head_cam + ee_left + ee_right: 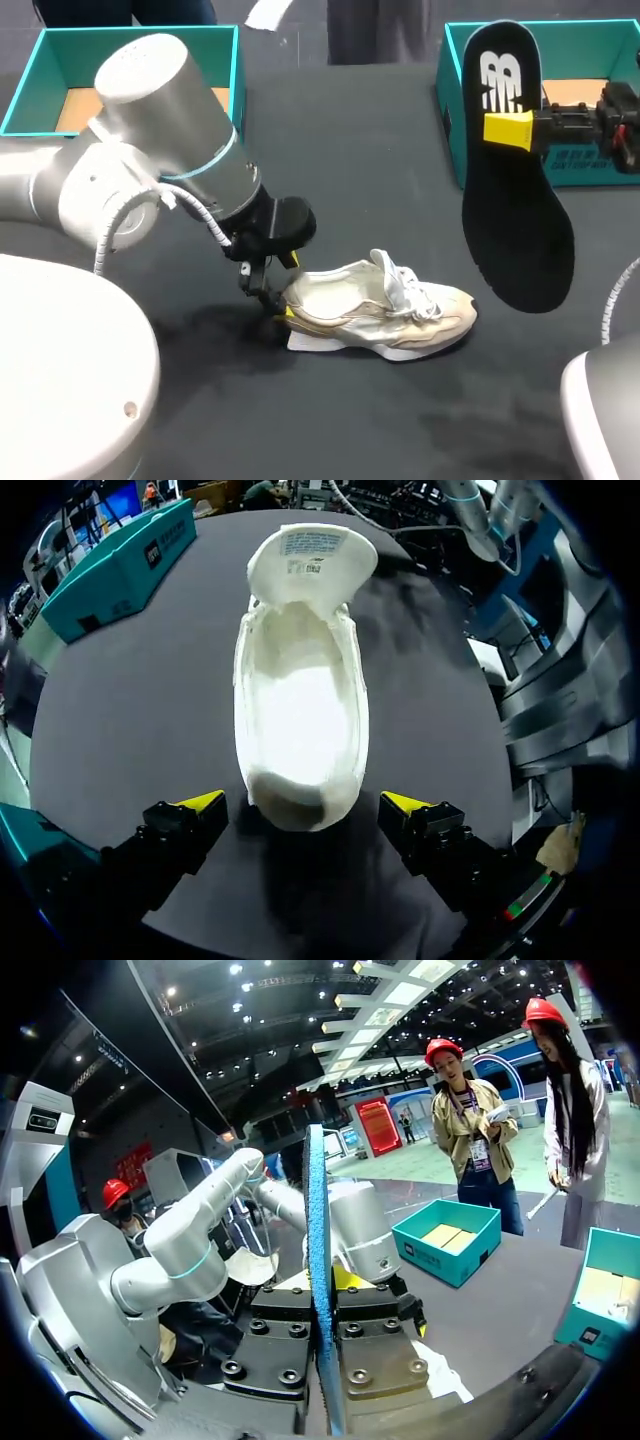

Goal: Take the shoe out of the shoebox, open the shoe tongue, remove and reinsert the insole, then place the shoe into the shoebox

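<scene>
1. Teal cardboard shoebox, open-topped (236, 75): far left of the dark table (350, 160). No shoe visible inside.
2. Left arm: comes in from the left, elbow bent, wrist angled down to the shoe's heel.
3. Left gripper (302, 805): a little above the tabletop, fingers spread wide either side of the heel. A gap shows on each side, so nothing is gripped.
4. Cream-and-white low-top sneaker (375, 318): lies on the table near the middle, toe pointing right, well away from both boxes. The padded tongue (312, 555) is folded forward and the cavity is bare.
5. Black foam insole with a white logo (520, 230): held in the air right of the shoe, long axis near vertical.
6. Right gripper (508, 131): closed on the insole's upper part, one finger on each face. The arm reaches in level from the right.
7. Second teal shoebox (449, 95): far right, behind the insole.

Status: shoe out, tongue opened and insole removed all appear done. Reinserting the insole and boxing the shoe are left.
</scene>
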### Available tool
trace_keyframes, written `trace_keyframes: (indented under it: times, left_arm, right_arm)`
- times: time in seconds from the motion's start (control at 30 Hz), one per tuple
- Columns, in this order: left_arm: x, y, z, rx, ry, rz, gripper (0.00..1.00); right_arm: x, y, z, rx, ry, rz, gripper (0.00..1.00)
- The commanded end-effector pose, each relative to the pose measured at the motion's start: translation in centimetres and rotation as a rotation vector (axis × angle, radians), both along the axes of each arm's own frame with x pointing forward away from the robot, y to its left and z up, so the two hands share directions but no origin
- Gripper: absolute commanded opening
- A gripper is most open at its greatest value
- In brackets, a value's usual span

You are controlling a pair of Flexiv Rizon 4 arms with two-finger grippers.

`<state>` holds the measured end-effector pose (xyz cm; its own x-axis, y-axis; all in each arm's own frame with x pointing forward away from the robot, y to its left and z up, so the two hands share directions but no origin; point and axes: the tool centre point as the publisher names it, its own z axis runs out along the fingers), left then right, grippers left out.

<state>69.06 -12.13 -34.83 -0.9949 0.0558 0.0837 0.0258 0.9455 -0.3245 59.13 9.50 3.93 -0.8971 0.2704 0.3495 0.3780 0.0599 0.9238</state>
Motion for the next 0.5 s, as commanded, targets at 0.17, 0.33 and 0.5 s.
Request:
trace_keyframes:
  times: [0.17, 0.33, 0.5]
  left_arm:
    - [-0.76, -1.14, -0.16, 0.264, -0.023, -0.012, 1.0]
    - [-0.79, -1.39, -0.39, 0.293, -0.025, -0.007, 1.0]
    - [-0.41, -1.42, 0.43, 0.302, -0.032, 0.0, 1.0]
  right_arm:
    - [-0.54, 0.98, 0.2, -0.001, -0.001, -0.018, 0.0]
    - [-0.54, 0.98, 0.2, -0.001, -0.001, -0.018, 0.0]
    - [-0.54, 0.98, 0.2, -0.001, -0.001, -0.018, 0.0]
